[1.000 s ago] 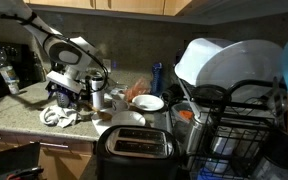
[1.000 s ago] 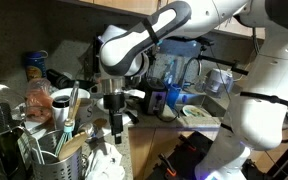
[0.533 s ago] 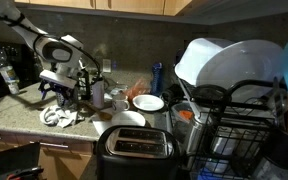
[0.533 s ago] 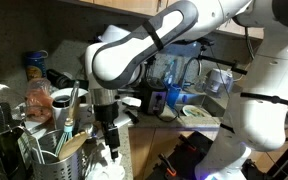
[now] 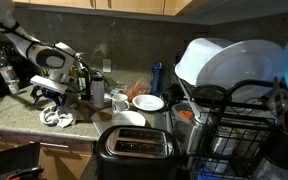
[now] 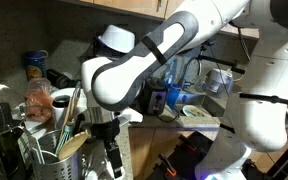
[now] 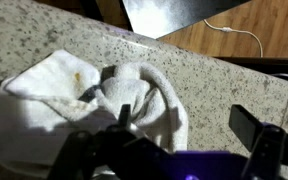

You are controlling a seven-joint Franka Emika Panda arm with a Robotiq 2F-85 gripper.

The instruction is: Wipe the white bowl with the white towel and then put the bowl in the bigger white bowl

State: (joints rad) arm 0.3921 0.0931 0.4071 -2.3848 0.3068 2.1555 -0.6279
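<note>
The white towel (image 5: pixel 56 117) lies crumpled on the granite counter near its front edge. In the wrist view the towel (image 7: pixel 69 100) fills the left half, with a yellowish stain on it. My gripper (image 5: pixel 51 101) hangs just above it, open and holding nothing. In the wrist view my gripper (image 7: pixel 184 125) has one finger over the towel's right fold and the other over bare counter. The white bowl (image 5: pixel 127 119) sits by the toaster. The bigger white bowl (image 5: pixel 150 103) stands behind it. In an exterior view my gripper (image 6: pixel 112 158) points down at the towel (image 6: pixel 102 173).
A black toaster (image 5: pixel 134 146) stands at the counter's front. A white mug (image 5: pixel 117 100) sits beside the bowls. A dish rack (image 5: pixel 239 110) with large white dishes fills the right. Bottles (image 5: pixel 9 78) stand at far left. The counter edge (image 7: pixel 184 45) drops off beyond the towel.
The arm has swung left, away from the mug and bowls, and come down over the towel. The jaws have stayed open.
</note>
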